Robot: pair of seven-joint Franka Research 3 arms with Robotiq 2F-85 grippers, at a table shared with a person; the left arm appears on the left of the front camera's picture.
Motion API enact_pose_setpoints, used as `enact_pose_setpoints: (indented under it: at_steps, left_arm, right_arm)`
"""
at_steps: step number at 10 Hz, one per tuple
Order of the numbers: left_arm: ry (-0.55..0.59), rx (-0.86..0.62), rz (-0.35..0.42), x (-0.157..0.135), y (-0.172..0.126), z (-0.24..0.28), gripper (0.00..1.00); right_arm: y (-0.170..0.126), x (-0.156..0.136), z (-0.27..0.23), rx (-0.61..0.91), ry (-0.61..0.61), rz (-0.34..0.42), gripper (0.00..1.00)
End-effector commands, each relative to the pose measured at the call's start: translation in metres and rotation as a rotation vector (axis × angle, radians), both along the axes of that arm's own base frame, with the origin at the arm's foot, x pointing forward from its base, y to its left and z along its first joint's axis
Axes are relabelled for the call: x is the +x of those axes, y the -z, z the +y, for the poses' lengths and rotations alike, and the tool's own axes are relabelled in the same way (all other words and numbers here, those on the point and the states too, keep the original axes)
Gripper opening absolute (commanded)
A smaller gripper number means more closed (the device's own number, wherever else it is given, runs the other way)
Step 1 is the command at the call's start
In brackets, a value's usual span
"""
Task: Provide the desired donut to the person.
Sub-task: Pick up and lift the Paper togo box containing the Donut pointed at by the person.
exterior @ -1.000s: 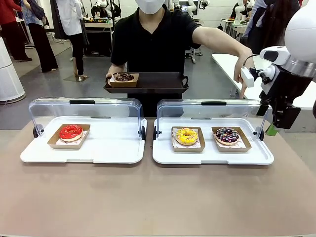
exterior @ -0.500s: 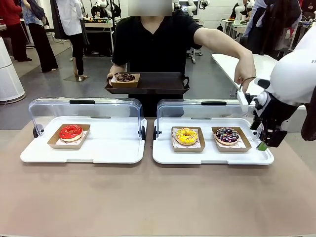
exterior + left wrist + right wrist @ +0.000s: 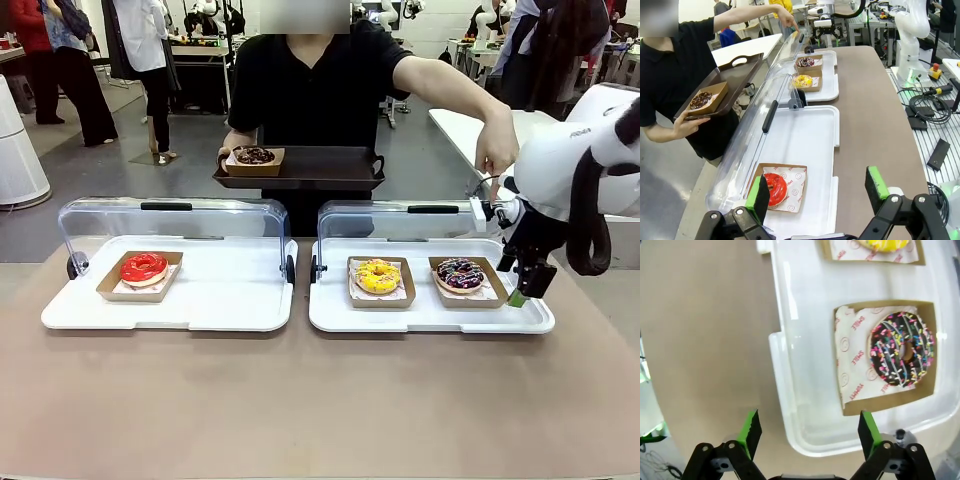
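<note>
Lab: white workbenches (image 3: 455, 125), loose cables (image 3: 920, 102)

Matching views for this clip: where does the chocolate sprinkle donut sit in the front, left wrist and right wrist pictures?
Front view: chocolate sprinkle donut right of centre, the rightmost donut of the near row.
Left wrist view: the donut far off, top centre.
Right wrist view: the donut right of centre, large.
Shared landmark: yellow donut directly beside it.
</note>
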State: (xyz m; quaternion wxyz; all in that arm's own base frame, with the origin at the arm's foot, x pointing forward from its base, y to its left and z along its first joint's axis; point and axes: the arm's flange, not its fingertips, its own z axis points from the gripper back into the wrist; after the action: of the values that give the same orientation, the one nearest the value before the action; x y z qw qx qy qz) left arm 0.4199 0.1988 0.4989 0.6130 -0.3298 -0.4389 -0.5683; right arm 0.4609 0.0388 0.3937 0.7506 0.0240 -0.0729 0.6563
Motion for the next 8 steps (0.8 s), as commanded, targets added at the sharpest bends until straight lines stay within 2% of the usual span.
enact_pose_setpoints:
  at_steps: [1,2,3,7,8]
  left_arm:
    - [-0.001,-0.001,-0.004,-0.001,-0.002,0.001,1.0]
    - [-0.001,-0.001,-0.004,-0.001,-0.002,0.001,1.0]
    - [-0.001,-0.001,-0.004,-0.001,-0.002,0.001,1.0]
    - [-0.001,-0.001,-0.004,-0.001,-0.002,0.001,1.0]
    - [-0.001,-0.001,-0.004,-0.001,-0.002,0.001,1.0]
  right_arm:
    - [-0.002,0.005,-0.001,0.026,-0.027,0.027,1.0]
    - [-0.006,0.0,0.001,-0.015,-0.025,0.032,1.0]
    - [0.0,0.004,0.001,0.007,-0.002,0.007,1.0]
    - [-0.002,0.004,0.002,0.0,-0.006,0.015,1.0]
    - [0.004,0.005,0.003,0.022,-0.027,-0.025,1.0]
